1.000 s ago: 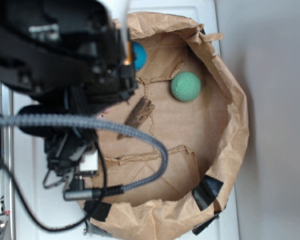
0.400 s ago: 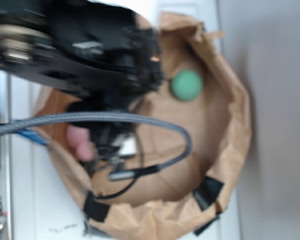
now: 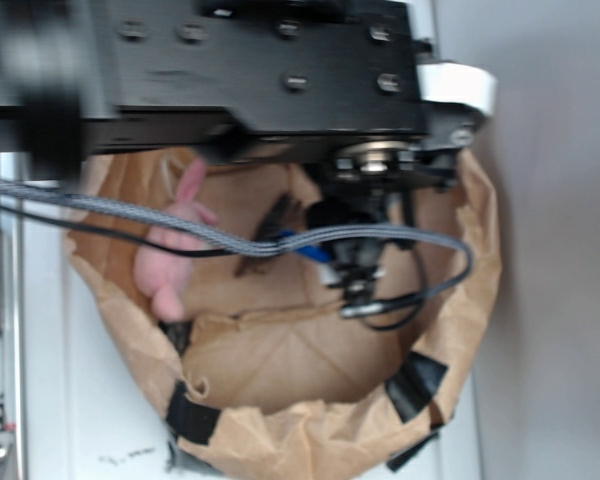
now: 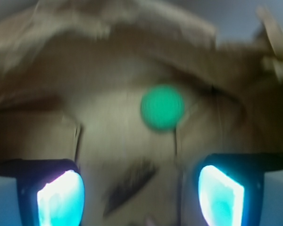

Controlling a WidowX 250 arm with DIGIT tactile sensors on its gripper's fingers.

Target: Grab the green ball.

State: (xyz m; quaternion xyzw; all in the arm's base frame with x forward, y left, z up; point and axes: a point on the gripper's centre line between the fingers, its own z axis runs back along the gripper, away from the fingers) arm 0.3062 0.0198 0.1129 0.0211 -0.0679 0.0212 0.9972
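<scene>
The green ball (image 4: pixel 162 107) lies on the brown paper floor ahead of me in the wrist view, blurred, centred above the gap between my fingers. My gripper (image 4: pixel 140 195) is open, its two pale fingertips (image 4: pixel 60 197) wide apart at the bottom edge with only paper and a dark wood piece (image 4: pixel 129 183) between them. In the exterior view the arm (image 3: pixel 250 70) covers the ball, but the gripper itself is visible there.
A crumpled brown paper bag (image 3: pixel 310 440) forms a basin with raised walls all round. A pink plush toy (image 3: pixel 175 250) lies at its left side. The dark wood piece (image 3: pixel 265 235) lies near the middle. Cables (image 3: pixel 400 240) hang from the arm.
The arm has swung right across the bag, now covering the green ball and blue ball and uncovering the pink plush toy at the left.
</scene>
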